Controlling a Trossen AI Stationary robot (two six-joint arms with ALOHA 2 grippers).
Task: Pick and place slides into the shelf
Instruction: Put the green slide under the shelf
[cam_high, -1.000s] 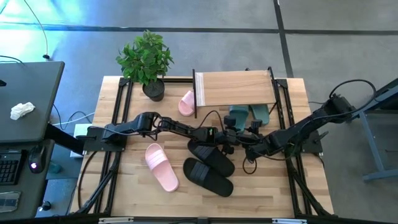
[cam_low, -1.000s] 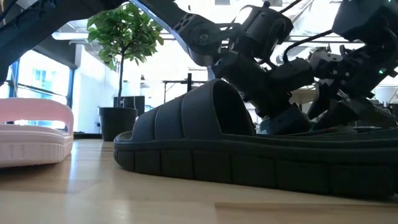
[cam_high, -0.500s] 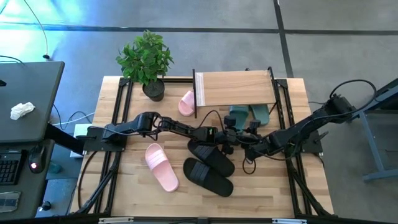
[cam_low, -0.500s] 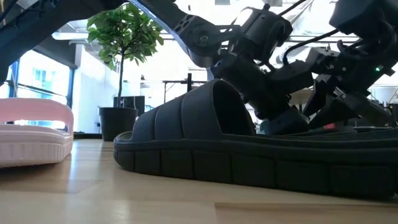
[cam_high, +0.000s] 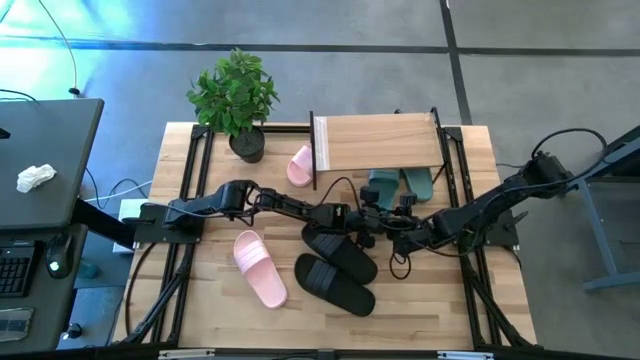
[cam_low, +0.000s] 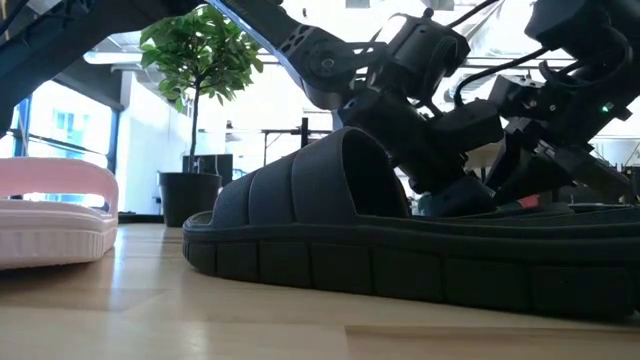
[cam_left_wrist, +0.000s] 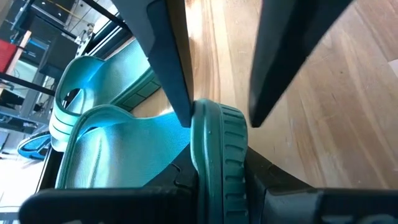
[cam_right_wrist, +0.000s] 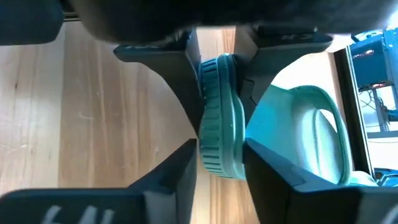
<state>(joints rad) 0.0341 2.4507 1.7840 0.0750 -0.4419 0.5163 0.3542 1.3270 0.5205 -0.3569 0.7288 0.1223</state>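
Note:
Both grippers meet at one teal slide (cam_high: 383, 190), which lies just in front of the shelf (cam_high: 378, 142). My left gripper (cam_left_wrist: 221, 186) is shut on its near end. My right gripper (cam_right_wrist: 221, 163) stands opposite, its fingers closing on the same end. A second teal slide (cam_high: 418, 180) lies beside it under the shelf's near edge. Two black slides (cam_high: 340, 250) (cam_high: 335, 285) and one pink slide (cam_high: 260, 268) lie flat on the table. Another pink slide (cam_high: 300, 165) sits by the shelf's left leg. My left gripper pinches the teal slide's ribbed sole rim (cam_left_wrist: 219, 163) between its two fingers, coming from the table's left. Whether the slide is clear of the table I cannot tell. My right gripper has the same rim (cam_right_wrist: 217, 140) between its two fingers, coming from the table's right and slanting down. One finger (cam_right_wrist: 183, 168) is on each face of the sole, close to the left gripper's fingers.
A potted plant (cam_high: 235, 95) stands at the table's far left corner. The nearer black slide (cam_low: 400, 240) fills the low view. Bare wood lies along the table's near edge and at its right side.
My right gripper has tipped a little where it stands at the teal slide. The left gripper and the slides have stayed where they were.

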